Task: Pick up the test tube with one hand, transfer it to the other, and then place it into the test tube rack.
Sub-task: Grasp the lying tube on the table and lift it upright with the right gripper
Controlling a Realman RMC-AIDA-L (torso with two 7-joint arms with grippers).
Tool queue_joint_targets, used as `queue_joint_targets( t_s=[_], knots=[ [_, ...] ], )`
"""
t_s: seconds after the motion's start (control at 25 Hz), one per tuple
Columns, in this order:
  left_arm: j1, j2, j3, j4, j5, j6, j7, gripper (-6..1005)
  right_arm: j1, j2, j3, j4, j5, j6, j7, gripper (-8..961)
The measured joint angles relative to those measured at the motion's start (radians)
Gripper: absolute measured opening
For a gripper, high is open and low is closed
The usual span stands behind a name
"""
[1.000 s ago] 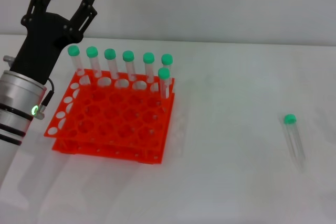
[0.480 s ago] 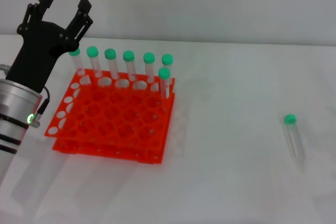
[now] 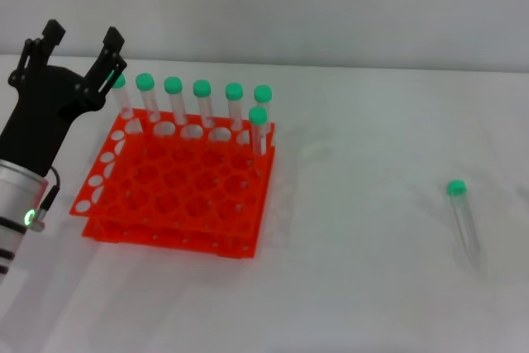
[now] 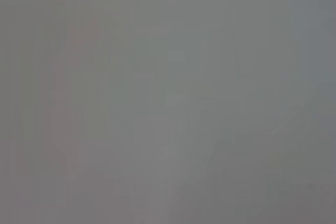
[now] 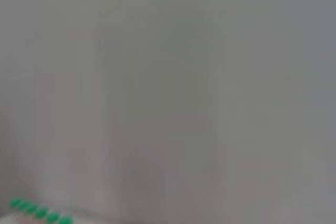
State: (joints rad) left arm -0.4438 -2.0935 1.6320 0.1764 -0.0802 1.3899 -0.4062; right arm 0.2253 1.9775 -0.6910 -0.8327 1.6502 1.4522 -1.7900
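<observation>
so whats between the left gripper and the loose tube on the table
In the head view, the test tube rack with its seven standing tubes, then bare table up to the test tube.

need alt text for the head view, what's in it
A bright orange-red test tube rack stands on a white table, with seven green-capped tubes upright along its far edge. The left gripper, fingers open and empty, is raised at the rack's far left corner. One more test tube lies alone on the table, far to the right.

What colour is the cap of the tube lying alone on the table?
Bright green, on the loose tube; the head view shows it best.
</observation>
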Motion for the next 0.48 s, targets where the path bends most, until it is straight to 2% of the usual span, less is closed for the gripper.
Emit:
queue_joint_targets(
  t_s=[0.24, 0.48],
  knots=[
    [0.028, 0.009, -0.01, 0.001, -0.015, 0.002, 0.049, 876, 0.032, 0.023, -0.05, -0.352, -0.334, -0.008, 0.465, 840],
    [0.031, 0.014, -0.012, 0.004, -0.119, -0.004, 0.067, 876, 0.107, 0.025, -0.249, -0.632, -0.738, -0.044, 0.989, 826]
  ],
)
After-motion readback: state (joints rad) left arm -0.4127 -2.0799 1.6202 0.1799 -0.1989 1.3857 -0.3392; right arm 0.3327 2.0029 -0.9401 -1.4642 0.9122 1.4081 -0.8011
